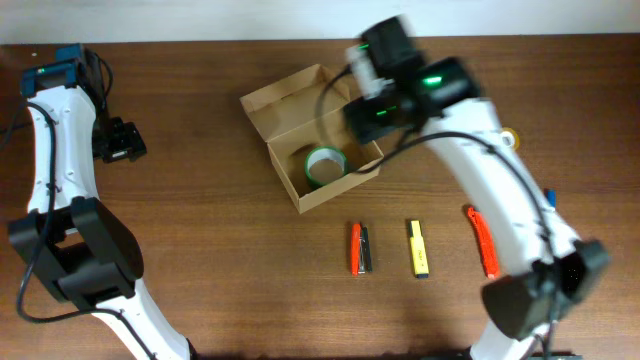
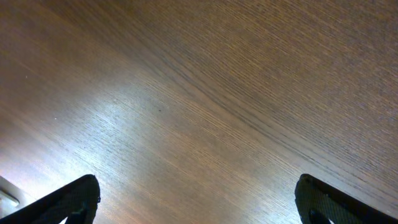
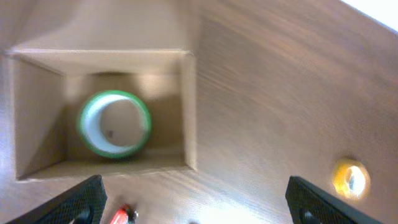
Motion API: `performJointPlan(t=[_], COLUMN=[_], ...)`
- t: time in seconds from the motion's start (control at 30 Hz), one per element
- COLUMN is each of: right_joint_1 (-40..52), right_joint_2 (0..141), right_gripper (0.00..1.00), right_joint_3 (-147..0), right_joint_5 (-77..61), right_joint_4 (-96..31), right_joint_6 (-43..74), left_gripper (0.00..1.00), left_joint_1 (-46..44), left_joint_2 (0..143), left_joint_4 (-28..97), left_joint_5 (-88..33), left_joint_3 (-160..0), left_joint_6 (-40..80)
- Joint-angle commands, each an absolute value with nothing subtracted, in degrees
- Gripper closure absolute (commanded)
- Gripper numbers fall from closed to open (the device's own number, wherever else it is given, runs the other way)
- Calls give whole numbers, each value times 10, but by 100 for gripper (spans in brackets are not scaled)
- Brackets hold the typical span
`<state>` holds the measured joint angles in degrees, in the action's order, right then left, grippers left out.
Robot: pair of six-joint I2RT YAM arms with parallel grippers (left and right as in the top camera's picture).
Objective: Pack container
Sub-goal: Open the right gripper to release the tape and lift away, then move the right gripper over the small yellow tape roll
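Above the container (image 3: 124, 62), the right pincer (image 3: 196, 202) stands wide apart, empty, a green tape roll (image 3: 114, 124) lying inside.

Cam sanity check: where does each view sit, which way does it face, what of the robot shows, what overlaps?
Overhead: above the table, looking straight down; both arms, left end effector, right end effector show.
Left wrist: on the left arm, facing bare wood; its spread fingers at bottom corners.
Right wrist: on the right arm, looking into the container; spread fingers at bottom corners.
Shared: overhead and right wrist both see the container holding a green tape roll.
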<state>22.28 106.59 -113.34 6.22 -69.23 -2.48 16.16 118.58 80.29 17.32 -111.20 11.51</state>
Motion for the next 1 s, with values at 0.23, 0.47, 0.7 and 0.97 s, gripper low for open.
performJointPlan(t=[0.23,0.47,0.7,0.97], right_joint_1=[-22,-133,-190,-203], right_joint_2=[1023,1023,1027,1085], right_gripper=[7,7,7,6], right_joint_3=[-1121,-967,-811,-826], right_joint_5=[41,34,24,10], right_joint_4=[-706,-610,-492,-434], right_joint_6=[34,34,33,33], left_gripper=[0,0,0,0], left_joint_1=[163,163,163,163], left_joint_2=[1183,1183,1183,1183], left_joint_4=[801,801,801,801], left_joint_5=[171,171,171,171], left_joint_3=[-1106,-1106,-1106,-1106], left_joint_6=[106,106,106,106])
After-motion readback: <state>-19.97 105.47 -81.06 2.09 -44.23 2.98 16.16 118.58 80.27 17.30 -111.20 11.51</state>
